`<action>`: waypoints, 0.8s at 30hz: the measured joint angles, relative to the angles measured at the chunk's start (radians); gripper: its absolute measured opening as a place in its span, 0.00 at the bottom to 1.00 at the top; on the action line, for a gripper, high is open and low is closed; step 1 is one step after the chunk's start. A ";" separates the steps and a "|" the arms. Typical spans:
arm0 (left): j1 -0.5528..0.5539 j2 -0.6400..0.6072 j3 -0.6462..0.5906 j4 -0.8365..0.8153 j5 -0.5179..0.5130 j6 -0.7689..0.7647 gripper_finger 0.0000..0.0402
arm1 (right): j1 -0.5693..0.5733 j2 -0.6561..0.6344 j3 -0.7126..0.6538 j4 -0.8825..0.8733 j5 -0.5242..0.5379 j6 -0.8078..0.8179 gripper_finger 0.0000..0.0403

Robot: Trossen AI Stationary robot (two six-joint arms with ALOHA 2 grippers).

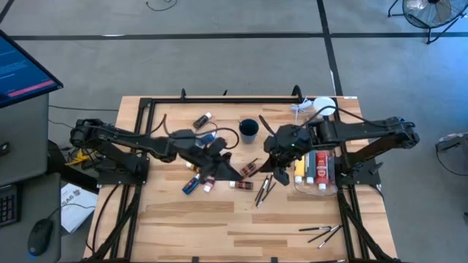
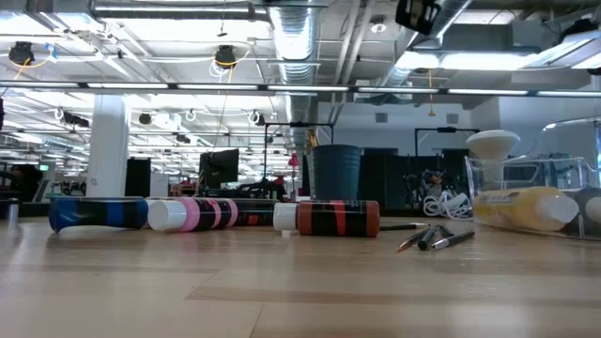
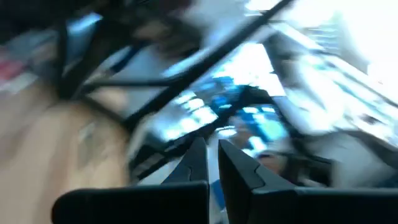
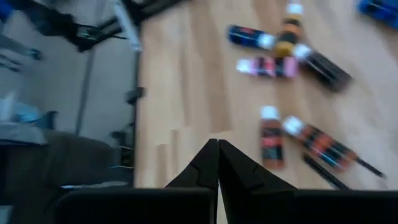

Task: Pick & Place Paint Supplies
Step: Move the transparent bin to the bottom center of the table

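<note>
On the bench (image 1: 183, 219) both tools are seen clenched and empty — the left tool (image 1: 219, 169) and right tool (image 1: 276, 162) flanking the scattered paint tubes (image 1: 245, 173) — with brushes (image 1: 263, 190) just beside them.

I see small tubes lying flat mid-table: a blue one (image 2: 89, 213), a pink one (image 2: 202, 213) and a red one (image 2: 333, 218), all white-capped; another tube (image 1: 202, 119) lies farther back on the left; dark brushes (image 1: 263, 188) lie just right of the cluster, more brushes (image 1: 322, 233) near the front right; a yellow bottle (image 2: 521, 207) lies on its side at right.
</note>
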 joint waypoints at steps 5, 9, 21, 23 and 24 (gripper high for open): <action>0.000 -0.001 0.001 0.134 0.053 0.045 0.00 | 0.027 0.001 0.000 0.098 -0.003 0.007 0.00; 0.001 -0.001 0.001 0.067 0.139 0.013 0.00 | 0.027 0.001 0.000 0.135 -0.003 0.053 0.00; 0.059 0.000 0.000 0.044 0.445 -0.062 0.00 | 0.029 0.007 0.000 0.396 0.022 0.237 0.00; 0.056 0.000 0.000 0.040 0.479 -0.032 0.00 | 0.035 0.007 0.000 0.467 0.029 0.259 0.00; 0.056 0.000 0.000 0.041 0.495 -0.013 0.00 | 0.039 0.007 0.000 0.500 0.032 0.264 0.00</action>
